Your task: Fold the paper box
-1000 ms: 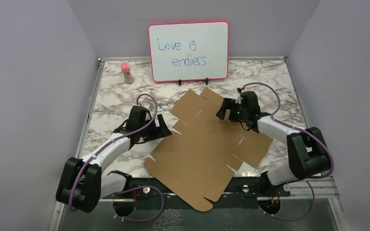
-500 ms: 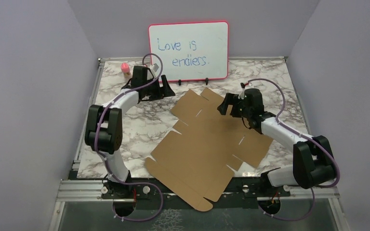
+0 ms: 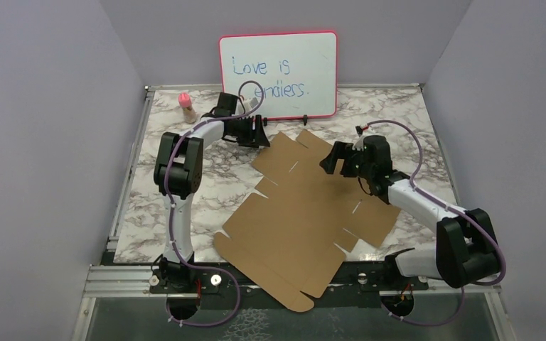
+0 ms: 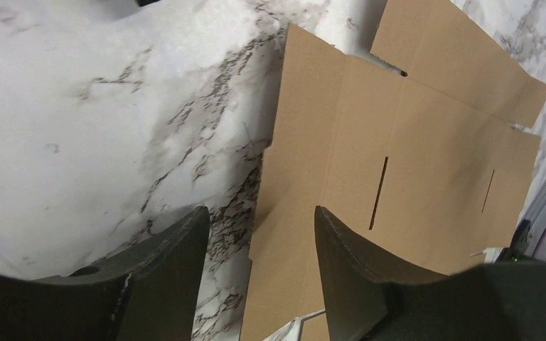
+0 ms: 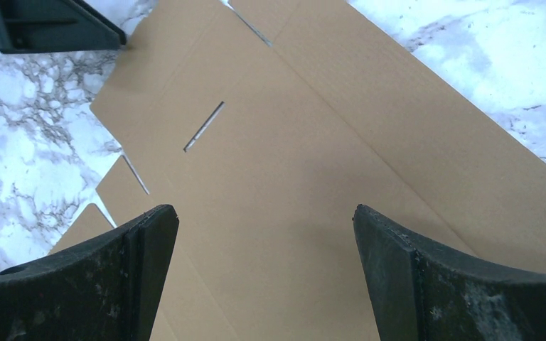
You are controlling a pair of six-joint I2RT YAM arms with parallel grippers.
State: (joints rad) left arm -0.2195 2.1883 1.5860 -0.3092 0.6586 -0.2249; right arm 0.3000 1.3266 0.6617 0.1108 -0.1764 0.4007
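Note:
The paper box is a flat die-cut sheet of brown cardboard with flaps and slots, lying across the middle of the marble table. My left gripper is at the sheet's far-left corner, just in front of the whiteboard. In the left wrist view it is open, with the edge of the paper box running below the gap. My right gripper hovers over the sheet's far right part. It is open wide above the bare cardboard, holding nothing.
A red-framed whiteboard with handwriting stands at the back, close behind the left gripper. A small pink-capped bottle stands at the back left. The sheet's near corner overhangs the table's front rail. Purple walls close in both sides.
The left arm has swung from the sheet's left side up to its far corner by the whiteboard, and its jaws have narrowed somewhat. The right gripper has barely shifted.

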